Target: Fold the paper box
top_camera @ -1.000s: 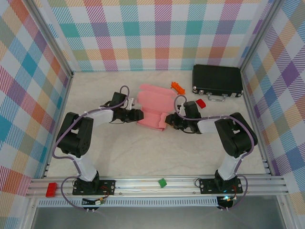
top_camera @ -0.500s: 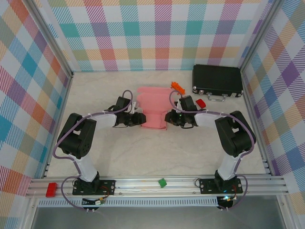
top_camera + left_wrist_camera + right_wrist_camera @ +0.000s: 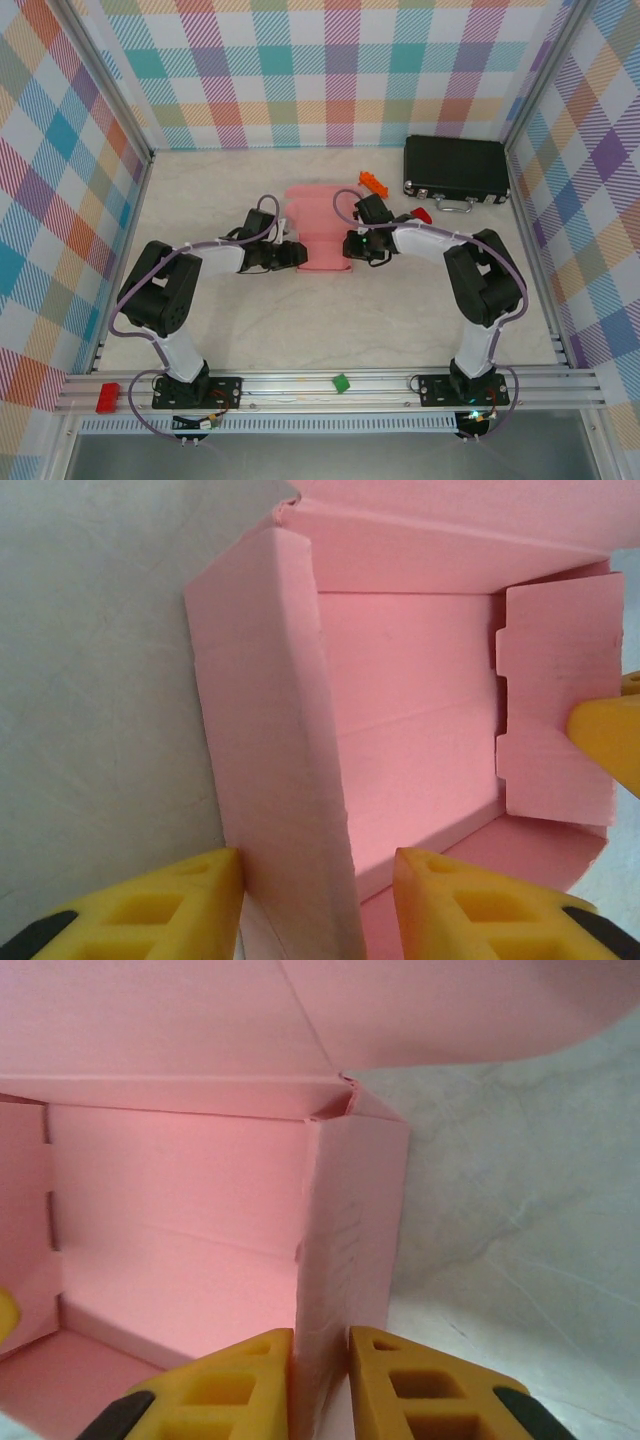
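Sides of paper box [image 3: 318, 215] rose off marbled tabletop [image 3: 300, 320].

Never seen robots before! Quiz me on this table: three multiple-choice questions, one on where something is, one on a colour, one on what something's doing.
1. Where is the black case?
A) back right corner
B) front left corner
C) front middle

2. What colour is the paper box?
A) blue
B) green
C) pink

3. What are the right jaws doing?
A) hanging open in the air
B) pinching the paper box's side wall
C) holding the black case

Answers: 1 A, it lies by the back right walls; 2 C, its card is pink throughout; 3 B, the wall sits squeezed between them.
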Motion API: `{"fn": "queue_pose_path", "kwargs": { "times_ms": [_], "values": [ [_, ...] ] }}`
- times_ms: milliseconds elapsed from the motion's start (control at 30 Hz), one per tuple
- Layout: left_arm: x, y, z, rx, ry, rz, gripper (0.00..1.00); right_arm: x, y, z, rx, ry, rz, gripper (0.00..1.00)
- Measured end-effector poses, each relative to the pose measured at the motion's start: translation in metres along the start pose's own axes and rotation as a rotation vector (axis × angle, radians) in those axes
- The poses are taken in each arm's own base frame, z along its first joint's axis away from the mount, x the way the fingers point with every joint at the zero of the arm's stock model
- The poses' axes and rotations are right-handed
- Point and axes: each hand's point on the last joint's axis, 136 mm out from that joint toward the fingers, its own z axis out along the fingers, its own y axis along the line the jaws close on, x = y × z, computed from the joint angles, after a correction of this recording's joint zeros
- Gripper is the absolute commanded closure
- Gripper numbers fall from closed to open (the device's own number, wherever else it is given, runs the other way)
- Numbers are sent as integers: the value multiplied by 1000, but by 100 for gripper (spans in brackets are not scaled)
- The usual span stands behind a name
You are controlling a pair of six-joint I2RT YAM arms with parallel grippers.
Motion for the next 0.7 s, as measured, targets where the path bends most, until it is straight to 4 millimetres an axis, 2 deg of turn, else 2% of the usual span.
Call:
{"fn": "queue_pose_path", "kwargs": {
  "times_ms": [67,167,367,600,700],
  "values": [
    [3,-1,1,1,6,-2,56,4,-4,3,51,14,-23,77],
    [6,-4,2,10,16,0,56,19,-16,10,123,68,-41,79],
    [9,-9,3,25,25,-3,56,21,-25,7,182,78,-66,79],
    [7,-11,3,37,21,-2,56,23,-26,4,198,89,-82,71],
    [7,-11,3,37,21,-2,56,24,-26,-1,200,92,-79,63]
  ]
}}
